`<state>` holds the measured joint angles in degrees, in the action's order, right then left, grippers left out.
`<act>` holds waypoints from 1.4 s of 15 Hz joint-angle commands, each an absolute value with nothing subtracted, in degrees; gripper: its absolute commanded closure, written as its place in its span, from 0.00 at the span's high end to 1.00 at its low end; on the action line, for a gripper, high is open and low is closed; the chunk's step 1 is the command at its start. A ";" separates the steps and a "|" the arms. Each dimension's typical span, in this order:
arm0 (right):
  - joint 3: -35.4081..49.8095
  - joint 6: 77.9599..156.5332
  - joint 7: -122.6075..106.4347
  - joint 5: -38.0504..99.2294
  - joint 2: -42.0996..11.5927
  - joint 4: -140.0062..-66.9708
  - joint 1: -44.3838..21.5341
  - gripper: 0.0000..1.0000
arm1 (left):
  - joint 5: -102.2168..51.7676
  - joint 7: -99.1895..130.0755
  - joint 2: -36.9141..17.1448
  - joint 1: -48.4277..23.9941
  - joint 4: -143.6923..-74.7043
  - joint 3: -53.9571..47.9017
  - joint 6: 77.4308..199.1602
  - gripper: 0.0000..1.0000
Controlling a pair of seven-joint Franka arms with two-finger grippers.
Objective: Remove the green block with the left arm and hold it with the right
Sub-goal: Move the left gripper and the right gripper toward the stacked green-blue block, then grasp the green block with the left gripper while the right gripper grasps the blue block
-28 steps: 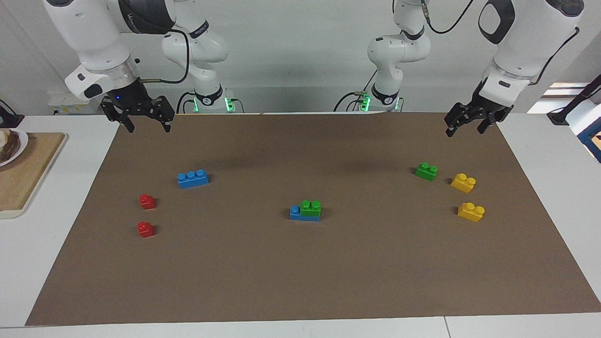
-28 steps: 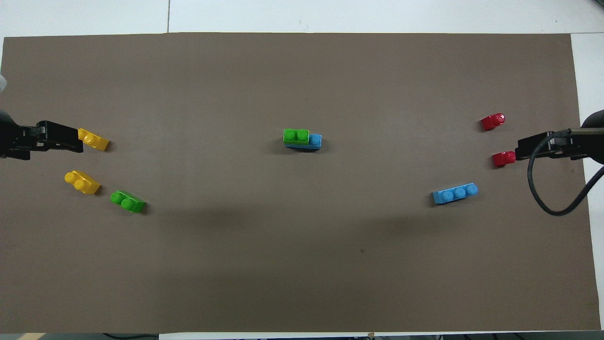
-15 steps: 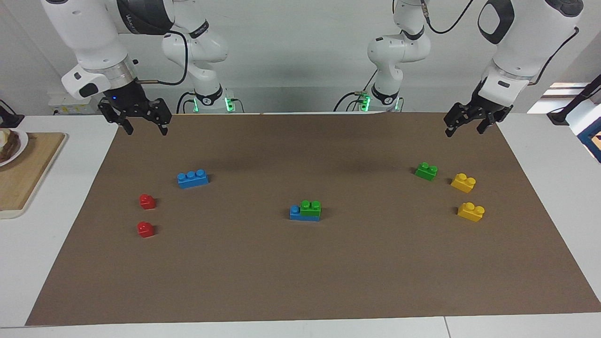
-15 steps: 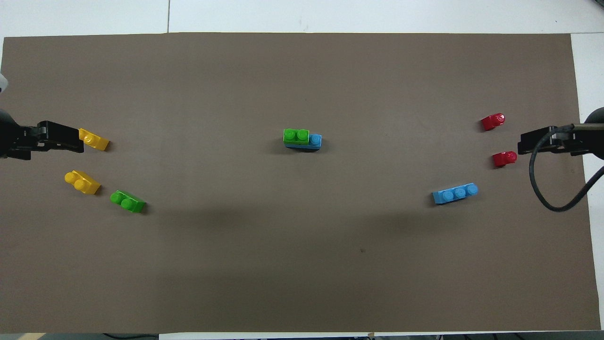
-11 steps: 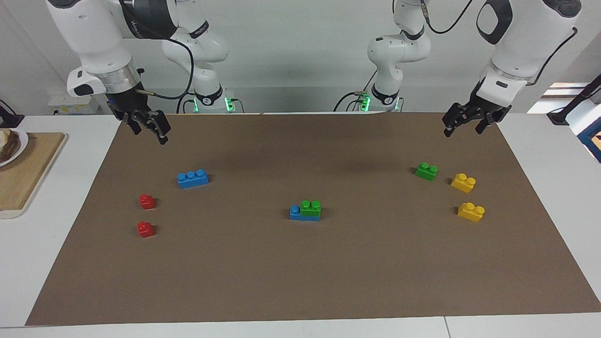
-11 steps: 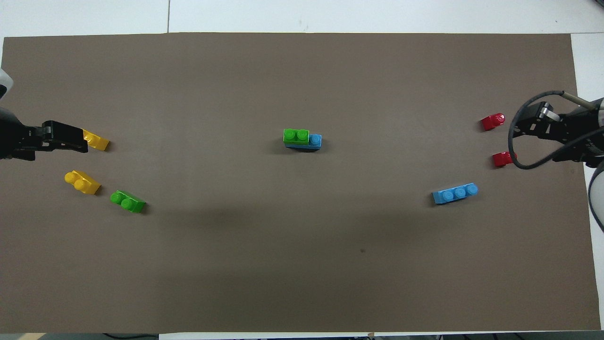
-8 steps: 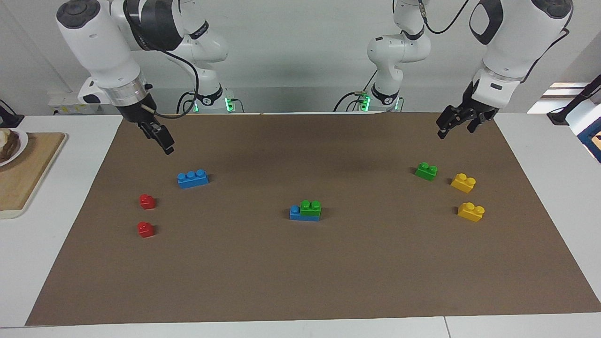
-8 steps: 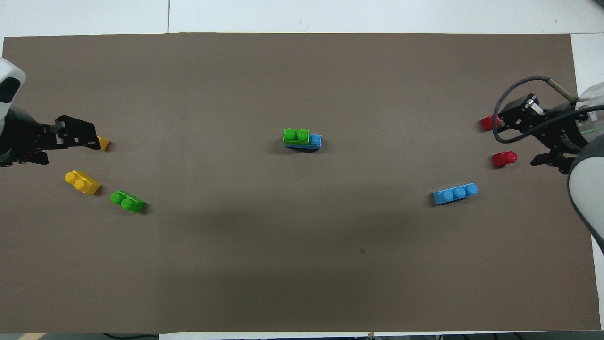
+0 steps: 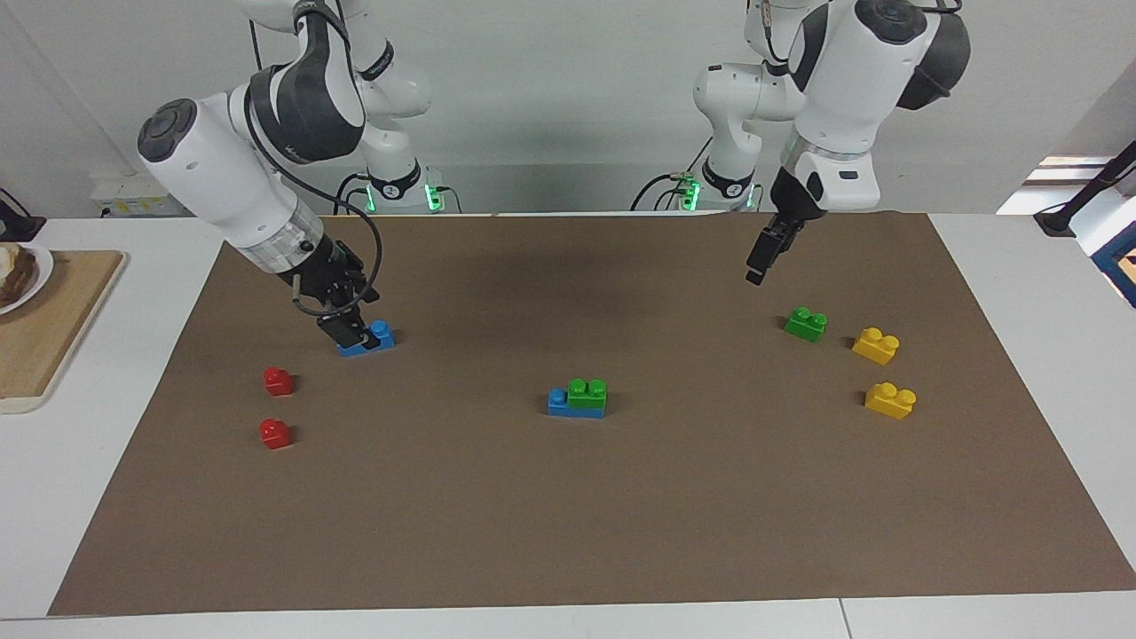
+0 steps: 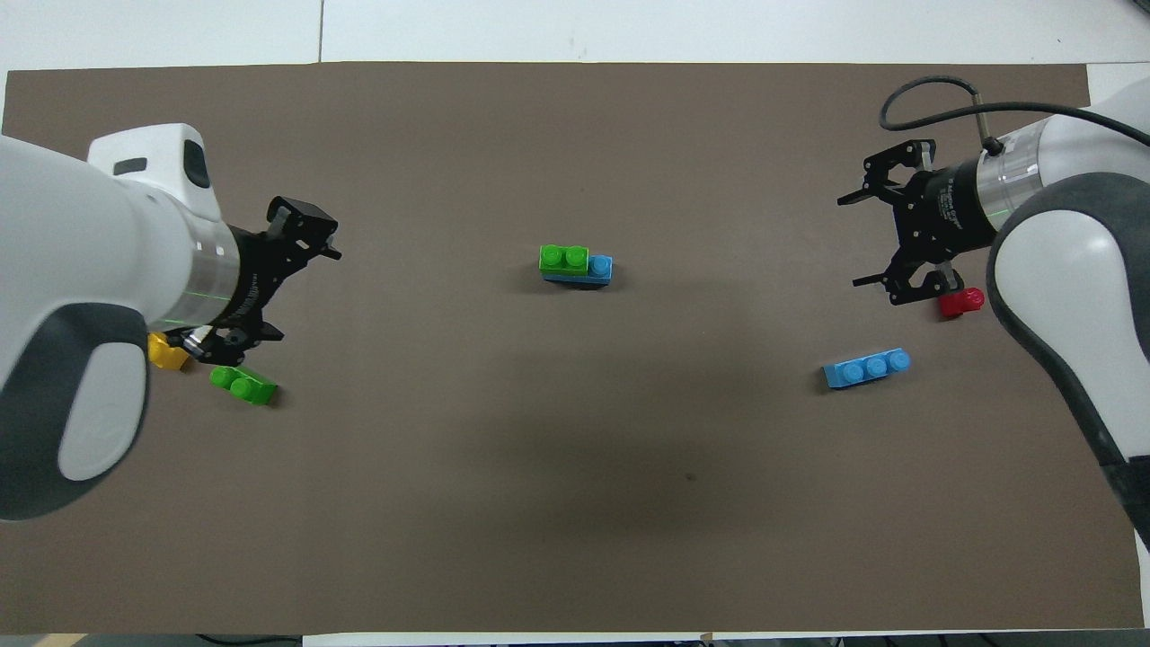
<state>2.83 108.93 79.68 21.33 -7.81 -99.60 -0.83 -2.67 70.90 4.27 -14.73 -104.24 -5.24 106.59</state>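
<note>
A green block [image 9: 587, 393] [image 10: 564, 259] sits pressed onto a blue brick [image 9: 557, 404] [image 10: 599, 268] at the middle of the brown mat. A second, loose green block [image 9: 806, 324] [image 10: 243, 384] lies toward the left arm's end. My left gripper [image 9: 756, 272] [image 10: 301, 292] hangs open and empty over the mat, above that loose green block's area and well short of the stack. My right gripper [image 9: 347, 334] [image 10: 849, 241] is open and empty too, raised over the right arm's end. In the facing view it covers part of a loose blue brick [image 9: 377, 337] [image 10: 867, 368].
Two yellow bricks [image 9: 876, 345] [image 9: 890, 400] lie beside the loose green block; the left arm hides most of them from overhead. Two red bricks [image 9: 279, 381] [image 9: 275, 434] lie toward the right arm's end. A wooden board [image 9: 44, 328] lies off the mat there.
Both arms have swung in from the mat's ends toward its middle and turned their grippers. The right gripper has also come down toward the loose blue brick. No brick has moved.
</note>
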 commanded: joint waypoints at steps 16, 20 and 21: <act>2.81 129.98 93.87 35.42 -20.30 -99.76 -13.26 0.93 | 0.87 123.29 -26.42 -32.60 -86.08 -4.13 117.25 1.00; 2.81 132.44 93.87 37.09 -22.76 -99.40 -14.93 0.93 | 1.76 126.73 -29.70 -33.22 -83.58 -3.78 117.68 1.00; 2.81 133.58 93.87 37.18 -23.46 -99.40 -15.90 0.93 | 1.84 127.43 -29.97 -33.22 -83.58 -3.69 117.95 1.00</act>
